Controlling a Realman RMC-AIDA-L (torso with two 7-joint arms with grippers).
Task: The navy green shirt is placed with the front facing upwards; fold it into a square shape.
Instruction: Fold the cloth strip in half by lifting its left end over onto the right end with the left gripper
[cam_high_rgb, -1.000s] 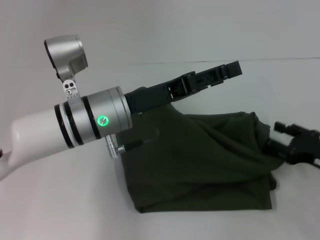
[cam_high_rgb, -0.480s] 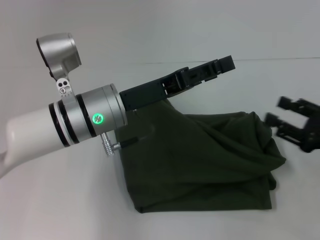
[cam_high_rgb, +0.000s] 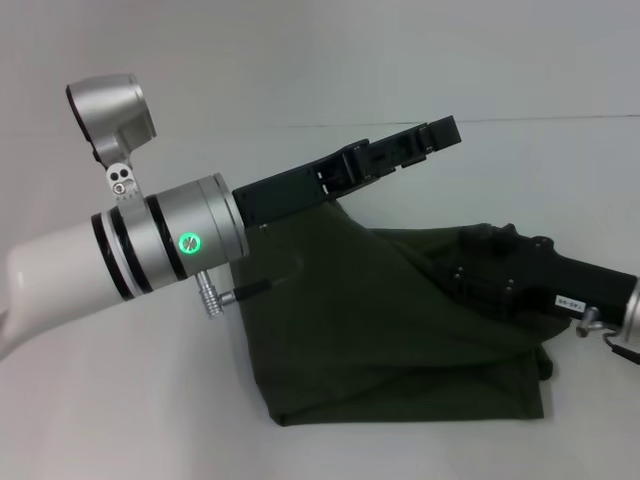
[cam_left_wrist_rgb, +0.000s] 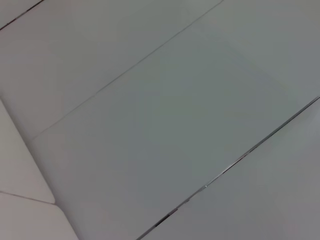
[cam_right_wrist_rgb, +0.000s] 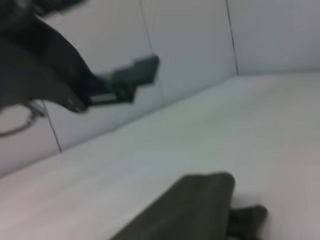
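- The navy green shirt (cam_high_rgb: 400, 330) lies on the white desk (cam_high_rgb: 120, 420) as a folded, roughly rectangular bundle — plain dark green cloth faces up, with no print showing.
- Its near edge runs fairly straight along the desk; the far left corner lies on the desk, and the cloth runs from there toward the right in long diagonal creases.
- The left gripper (cam_high_rgb: 440, 135) is raised above the far side of the shirt, its black body stretched toward the back wall. That corner of cloth is partly hidden behind the gripper's body, but the fingers are open and not holding it.
- The left wrist view shows only pale wall panels (cam_left_wrist_rgb: 160, 120) with thin seams.
- The right arm (cam_high_rgb: 545, 275) reaches in from the right edge, its black end lying over the right-hand part of the shirt — its fingers are not visible, so the right gripper's state cannot be told.
- In the right wrist view, a dark green fold of the shirt sits low and close, with the left gripper (cam_right_wrist_rgb: 135, 72) farther off against the wall.
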